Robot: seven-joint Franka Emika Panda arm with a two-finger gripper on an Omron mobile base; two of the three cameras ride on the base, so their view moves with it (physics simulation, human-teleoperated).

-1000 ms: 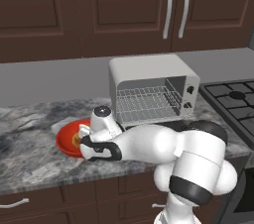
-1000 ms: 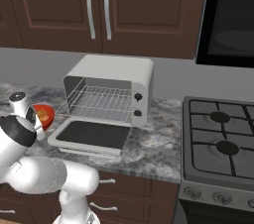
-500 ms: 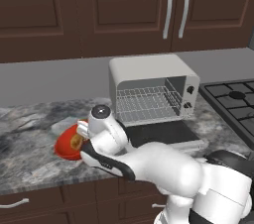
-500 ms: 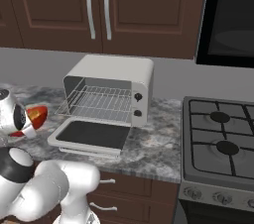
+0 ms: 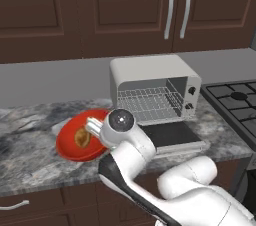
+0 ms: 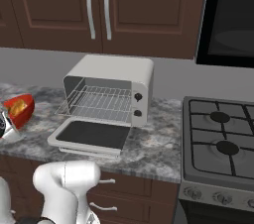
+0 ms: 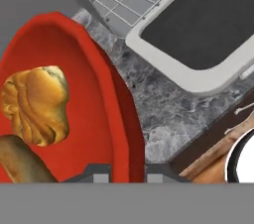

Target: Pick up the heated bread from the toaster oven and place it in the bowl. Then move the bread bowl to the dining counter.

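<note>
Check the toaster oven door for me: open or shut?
Open. The toaster oven's dark-glass door lies dropped flat on the worktop, and its wire rack is bare.

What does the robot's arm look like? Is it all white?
Mostly white. The arm is made of smooth, rounded, glossy white shells, like fat tubes joined together, with dark bands at the joints. One joint has a round dark cap with a shiny spot. The gripper ends in two small dark grey finger tips. No cables or markings are visible.

arm (image 5: 150, 170): glossy white rounded shells | joints: dark bands between segments | wrist end: round dark cap, grey glint | pincer (image 7: 126, 171): two small dark grey finger tips
</note>
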